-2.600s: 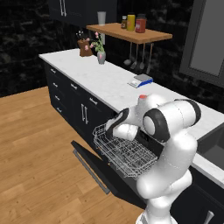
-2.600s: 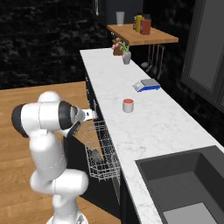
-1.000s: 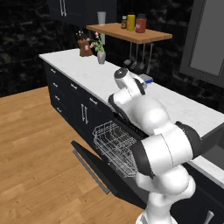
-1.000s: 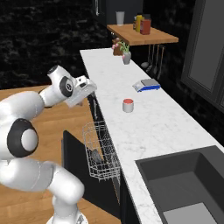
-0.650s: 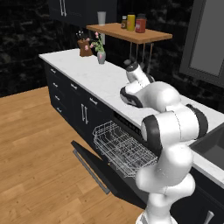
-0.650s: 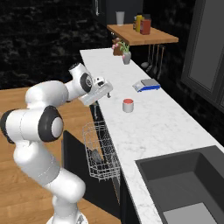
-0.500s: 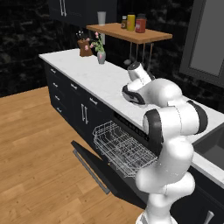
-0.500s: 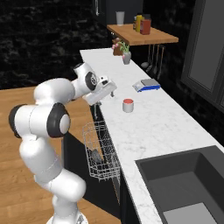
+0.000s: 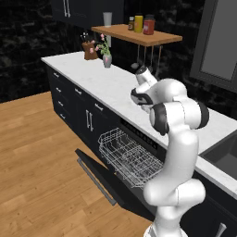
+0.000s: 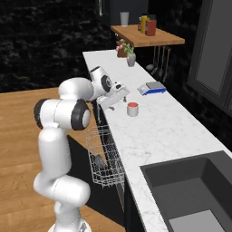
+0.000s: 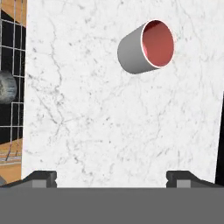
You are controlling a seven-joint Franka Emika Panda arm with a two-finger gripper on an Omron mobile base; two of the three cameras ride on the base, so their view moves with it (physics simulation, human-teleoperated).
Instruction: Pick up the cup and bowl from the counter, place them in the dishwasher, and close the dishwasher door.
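Cup (image 10: 132, 109) stands upright on the counter (image 10: 172, 131), set in from its front edge, red mouth up, so I can come at it from above. My gripper (image 10: 117, 96) hovers just beside it with fingers spread wide and nothing between them. Bowl (image 11: 6, 87) already sits in the dishwasher (image 9: 128, 156) rack, whose door (image 9: 102, 179) stands partly open, ready for loading.
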